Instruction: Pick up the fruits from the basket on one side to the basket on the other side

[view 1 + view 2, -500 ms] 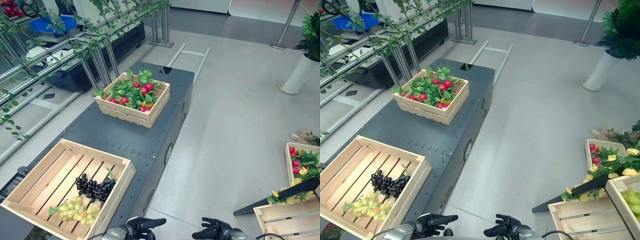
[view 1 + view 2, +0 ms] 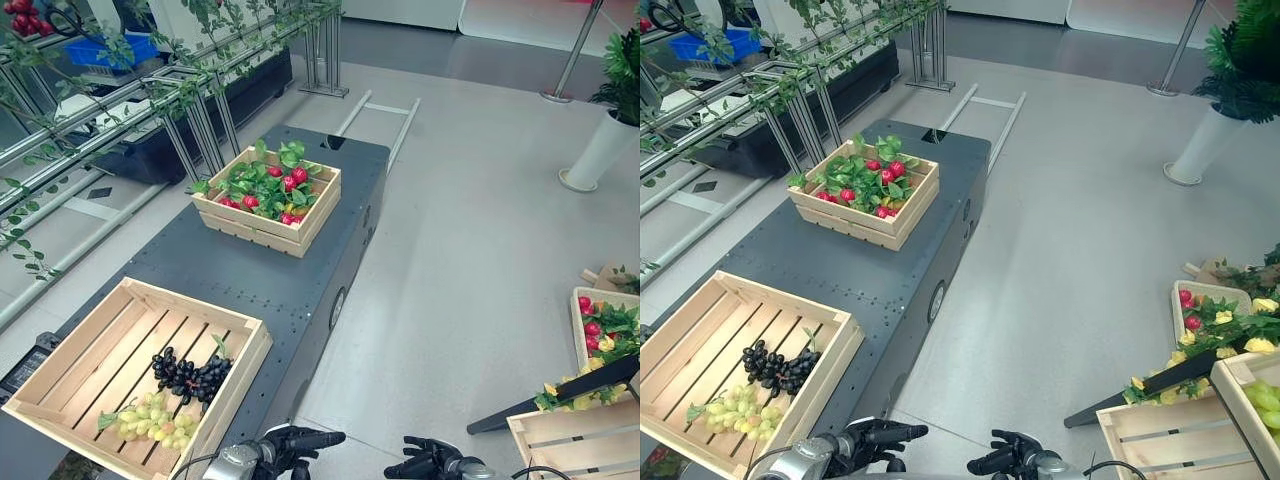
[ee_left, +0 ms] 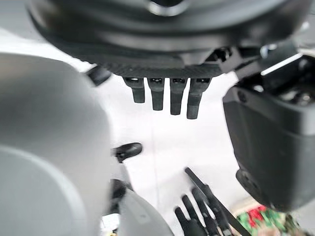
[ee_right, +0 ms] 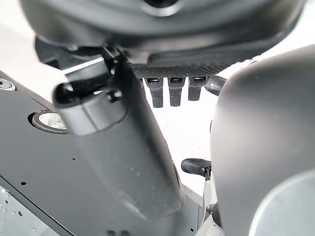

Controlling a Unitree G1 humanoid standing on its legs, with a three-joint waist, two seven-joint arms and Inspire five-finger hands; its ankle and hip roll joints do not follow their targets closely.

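Left eye view. Two crates on the dark counter [image 2: 230,265]: a far crate [image 2: 250,228] full of leaves and red fruit [image 2: 297,174], and a near crate [image 2: 65,345] holding black grapes [image 2: 190,377] with green grapes [image 2: 155,422] just beside them on the near side. Low at the near edge of the scene, right of the near crate, left hand [image 2: 296,441] and right hand [image 2: 430,460], touching neither crate. Nothing picked up yet, by the look of it. Probably best to lead with the left hand: swing it left over the near crate's right wall, clear the rim before dropping, and come down on the black grapes from above.

Right eye view. Same layout. On the floor at the near right, a slatted crate [image 2: 1160,435] with more fruit beside it, well apart from the counter. Goal crate unclear from here. Grapes judged the nearest reach.

Left wrist view. Straight, side-by-side fingers [image 3: 156,96] hanging loose, nothing between them and the thumb: spread and empty. Keep them so until right over the bunch, then close round the bulk of the cluster, gently, to avoid shedding berries.

Right wrist view. Likewise straight and apart from the thumb, nothing held, with the counter's dark side just past the hand. Hold this hand back, clear of the counter's edge, to avoid crossing the left arm's path.
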